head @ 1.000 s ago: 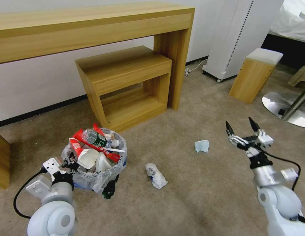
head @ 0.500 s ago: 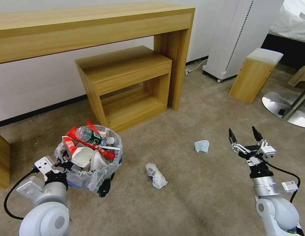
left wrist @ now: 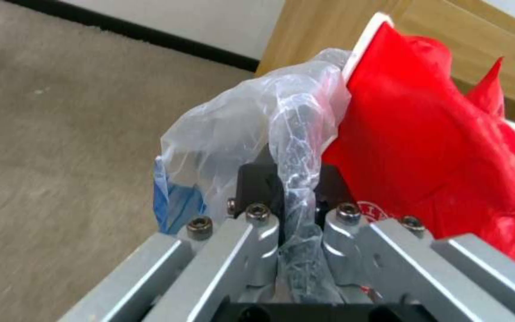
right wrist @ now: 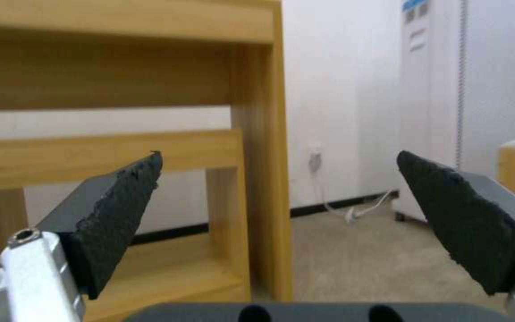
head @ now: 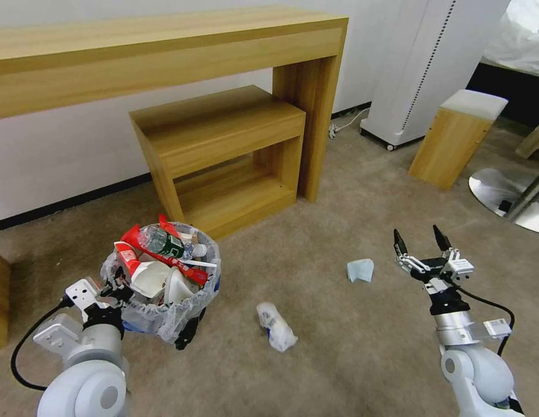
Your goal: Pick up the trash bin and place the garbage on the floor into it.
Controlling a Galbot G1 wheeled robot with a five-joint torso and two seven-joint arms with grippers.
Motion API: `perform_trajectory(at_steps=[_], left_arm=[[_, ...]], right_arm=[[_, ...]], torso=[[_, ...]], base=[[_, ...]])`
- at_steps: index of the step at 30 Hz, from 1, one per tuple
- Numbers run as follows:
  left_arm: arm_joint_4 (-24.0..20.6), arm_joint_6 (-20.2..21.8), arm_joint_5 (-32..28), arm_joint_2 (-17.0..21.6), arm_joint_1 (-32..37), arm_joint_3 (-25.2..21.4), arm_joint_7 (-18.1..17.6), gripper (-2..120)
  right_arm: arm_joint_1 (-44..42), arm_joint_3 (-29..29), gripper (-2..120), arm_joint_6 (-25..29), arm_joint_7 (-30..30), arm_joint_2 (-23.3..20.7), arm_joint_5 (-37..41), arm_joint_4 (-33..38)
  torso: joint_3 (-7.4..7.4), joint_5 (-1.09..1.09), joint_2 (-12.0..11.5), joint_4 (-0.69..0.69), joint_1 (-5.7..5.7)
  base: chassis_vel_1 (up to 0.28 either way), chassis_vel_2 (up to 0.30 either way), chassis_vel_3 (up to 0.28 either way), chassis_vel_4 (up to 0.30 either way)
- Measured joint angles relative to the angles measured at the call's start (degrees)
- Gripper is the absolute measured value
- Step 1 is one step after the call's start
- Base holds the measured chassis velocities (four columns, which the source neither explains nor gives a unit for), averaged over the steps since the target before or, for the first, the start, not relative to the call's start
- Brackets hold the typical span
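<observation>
The trash bin [head: 165, 318], partly blue with a crinkled clear bag over its rim, hangs just above the beige floor [head: 350, 359] at the left. It is heaped with garbage: a red wrapper [head: 139, 240], a green-labelled bottle [head: 165, 243] and white cups. My left gripper [head: 116, 288] is shut on the bin's bagged rim [left wrist: 296, 147]. Two pieces of garbage lie on the carpet: a white bag [head: 275, 326] in the middle and a pale blue mask [head: 360, 270] to its right. My right gripper [head: 418, 240] is open and empty, raised just right of the mask, pointing at the desk [right wrist: 120, 18].
A long wooden desk [head: 165, 52] with a low wooden shelf unit [head: 223, 150] under it stands against the wall. A white appliance [head: 432, 63], a small wooden stool [head: 458, 139] and a chrome chair base [head: 507, 194] are at the right.
The whole head view has shifted a little. My left arm with the bin has risen very slightly. My right gripper has come lower and nearer, still open.
</observation>
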Motion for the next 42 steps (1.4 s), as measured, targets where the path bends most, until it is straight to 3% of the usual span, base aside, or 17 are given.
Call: perform_trajectory(at_steps=[8, 10, 12, 13, 15, 16, 17, 19, 21, 24, 28, 34, 42], left_arm=[[0.0, -0.3, 0.0, 0.3, 0.4, -0.1, 0.2, 3], [0.0, -0.4, 0.0, 0.3, 0.5, -0.1, 0.2, 3], [0.0, -0.4, 0.0, 0.5, 0.6, -0.1, 0.2, 3], [0.0, -0.4, 0.0, 0.5, 0.6, -0.1, 0.2, 3], [0.1, -0.4, 0.0, 0.5, 0.6, -0.2, 0.2, 3], [0.1, -0.5, 0.1, 0.5, 0.6, -0.1, 0.2, 3], [0.1, -0.5, 0.1, 0.5, 0.6, -0.1, 0.2, 3], [0.0, -0.5, 0.4, 0.4, 0.8, 0.2, 0.2, 3], [-0.1, -0.5, 0.6, 0.4, 0.9, 0.4, 0.2, 3], [-0.5, -0.5, 1.2, 0.2, 0.9, 0.7, 0.1, 3], [-0.8, -0.5, 1.7, -0.1, 0.8, 0.9, 0.0, 3], [-0.9, -0.5, 2.3, -0.7, 0.6, 1.1, 0.0, 3], [-0.9, -0.5, 3.2, -1.2, 0.5, 1.3, 0.0, 3]], right_arm=[[0.6, -5.3, 100, -2.2, 0.1, -2.7, -0.4, -2.3], [0.7, -9.0, 100, -4.7, 0.1, -3.7, 0.0, -3.1], [0.5, -13.2, 100, -11.4, 0.1, -5.3, 0.6, -3.7], [0.5, -13.2, 100, -11.4, 0.1, -5.3, 0.6, -3.7], [1.0, -16.7, 100, -16.4, 0.0, -7.6, 1.4, -5.0], [1.6, -18.5, 100, -20.8, 0.3, -9.0, 2.3, -5.4], [1.6, -18.5, 100, -20.8, 0.3, -9.0, 2.3, -5.4], [3.2, -21.4, 100, -29.8, 1.0, -10.9, 3.1, -6.2], [4.0, -22.6, 100, -32.2, 2.0, -11.3, 3.6, -6.6], [7.2, -27.0, 100, -43.1, 5.3, -13.1, 6.0, -7.1], [10.1, -30.2, 100, -48.3, 4.5, -14.3, 6.2, -8.7], [13.9, -34.8, 100, -51.1, 2.7, -14.7, 5.9, -12.8], [18.4, -39.3, 100, -47.0, -6.0, -10.4, 1.5, -22.1]], torso=[[0.02, 0.01, 0.0, 0.0, 0.02], [0.0, 0.0, 0.0, 0.0, 0.01], [-0.01, 0.01, 0.0, 0.0, 0.01], [-0.01, 0.01, 0.0, 0.0, 0.01], [-0.01, 0.01, 0.0, -0.01, 0.01], [-0.01, 0.01, 0.0, 0.0, 0.01], [-0.01, 0.01, 0.0, 0.0, 0.01], [-0.01, 0.0, 0.0, 0.0, 0.01], [0.0, 0.01, 0.0, 0.0, 0.01], [0.0, 0.01, 0.0, 0.0, 0.01], [0.0, 0.01, 0.0, 0.0, 0.01], [0.0, 0.01, 0.0, 0.0, 0.01], [0.01, 0.01, 0.0, 0.0, 0.01]], base=[[-0.127, 0.138, 0.112, -0.134], [0.016, -0.029, -0.02, 0.017], [0.025, -0.029, -0.019, 0.018], [0.0, 0.0, 0.0, 0.0], [0.0, 0.0, 0.0, 0.0], [0.0, 0.0, 0.0, 0.0], [0.0, 0.0, 0.0, 0.0], [0.0, 0.0, 0.0, 0.0], [0.0, 0.0, 0.0, 0.0], [0.0, 0.0, 0.0, 0.0], [0.0, 0.0, 0.0, 0.0], [0.0, 0.0, 0.0, 0.0], [0.0, 0.0, 0.0, 0.0]])
